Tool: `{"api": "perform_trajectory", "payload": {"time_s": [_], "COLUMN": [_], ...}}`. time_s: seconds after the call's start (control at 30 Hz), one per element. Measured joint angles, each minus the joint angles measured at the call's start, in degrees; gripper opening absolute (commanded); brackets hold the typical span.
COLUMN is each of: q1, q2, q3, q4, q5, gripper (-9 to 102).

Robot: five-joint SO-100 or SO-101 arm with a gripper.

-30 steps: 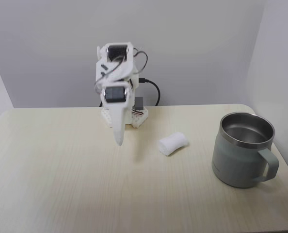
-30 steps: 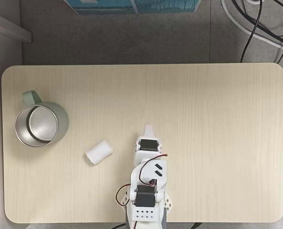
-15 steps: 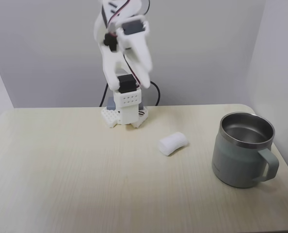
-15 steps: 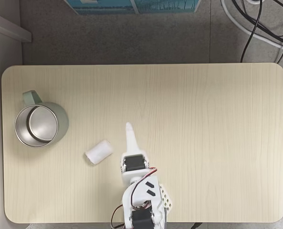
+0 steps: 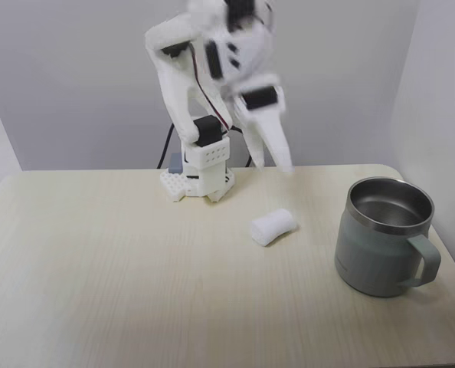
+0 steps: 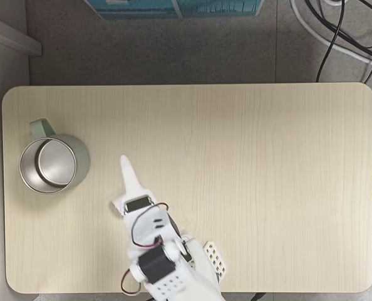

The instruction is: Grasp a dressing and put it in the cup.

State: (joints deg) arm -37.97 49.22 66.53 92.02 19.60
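Observation:
The dressing [image 5: 273,227], a small white soft roll, lies on the light wood table [image 5: 97,268] a little left of the cup [image 5: 374,257]. The cup is a squat grey-green mug with a steel inside, standing upright and empty, its handle toward the front right. My white gripper [image 5: 281,162] hangs in the air above and slightly behind the dressing, pointing down, fingers together and holding nothing. In the fixed view from above, my gripper [image 6: 124,162] points toward the table's front edge, and my arm covers most of the dressing.
The arm's base [image 5: 201,175] stands at the table's back edge with a black cable behind it. Seen from above, cables [image 6: 336,31] and a blue box [image 6: 173,6] lie on the floor beyond the table [image 6: 267,157]. A wall stands close to the cup's side.
The arm has risen from its folded pose and swung toward the cup's side; the gripper now hangs over the dressing. Dressing and cup have not moved.

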Motion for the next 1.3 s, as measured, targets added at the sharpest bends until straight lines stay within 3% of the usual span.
{"api": "perform_trajectory", "payload": {"time_s": [0.3, 0.73, 1.3], "q1": [-5.7, -9.0, -13.4], "q2": [3.3, 12.8, 12.4], "q3": [-15.8, -24.6, -32.3], "q4": [-12.8, -25.2, -33.6], "q5": [1.1, 0.1, 1.1], "gripper": [45, 44, 40]}}
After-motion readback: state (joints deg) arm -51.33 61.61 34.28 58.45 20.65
